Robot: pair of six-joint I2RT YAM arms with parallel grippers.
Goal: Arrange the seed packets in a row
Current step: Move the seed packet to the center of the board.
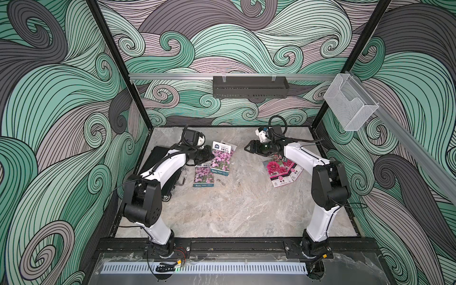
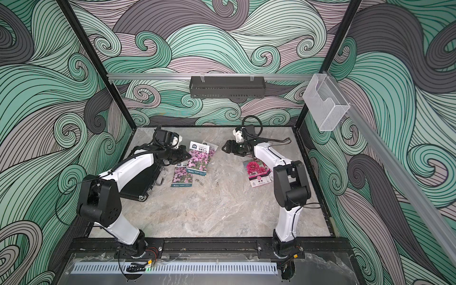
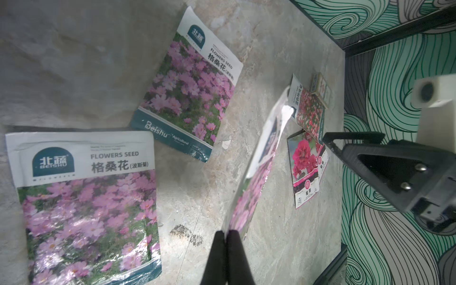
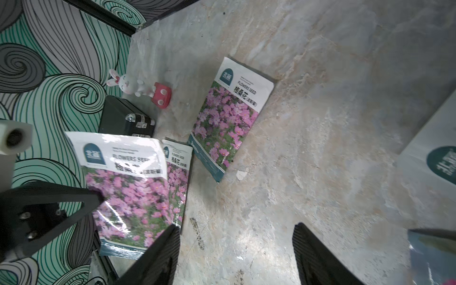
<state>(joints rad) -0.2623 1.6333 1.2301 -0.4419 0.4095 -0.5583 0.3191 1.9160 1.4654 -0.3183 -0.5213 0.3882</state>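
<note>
**Six packets counted, one in the left pinch**

Nearest us, the marble table [image 1: 234,209] lies bare between the two arm bases.

We count six seed packets: three purple, two magenta, one red-pink mix.

The nearest purple packet [image 1: 204,176] lies flat, left of centre. The magenta packets [image 1: 277,172] lie right of centre and overlap, the under one showing only a strip.

The left gripper [image 3: 225,233] has its fingers pressed together on one edge of the second purple packet [image 3: 256,172]. That packet is raised and tilted, edge-on to the left wrist view.

The third purple packet [image 4: 232,118] lies flat farther back. In both top views only its corner peeks past the held one.

The right gripper [image 4: 238,225] hovers with fingers spread wide, only table between them, well apart from the held packet.

The red-pink mix packet [image 3: 309,111] lies beyond the magenta pair, with one small patterned box [image 3: 320,86] just beside it. The right arm hides most of both in the top views.

In the right wrist view, a white packet corner [image 4: 429,160] is cut off by the frame. We cannot tell which packet it is.

One black ribbed slab [image 2: 140,182] sits half under the left arm. Near the far corner are one rabbit toy [image 4: 128,85] and one red block [image 4: 161,95].

Two containers hang on the rails: a black perforated tray [image 1: 250,86] and a wire mesh basket [image 1: 350,103]. We cannot make out contents in either.
</note>
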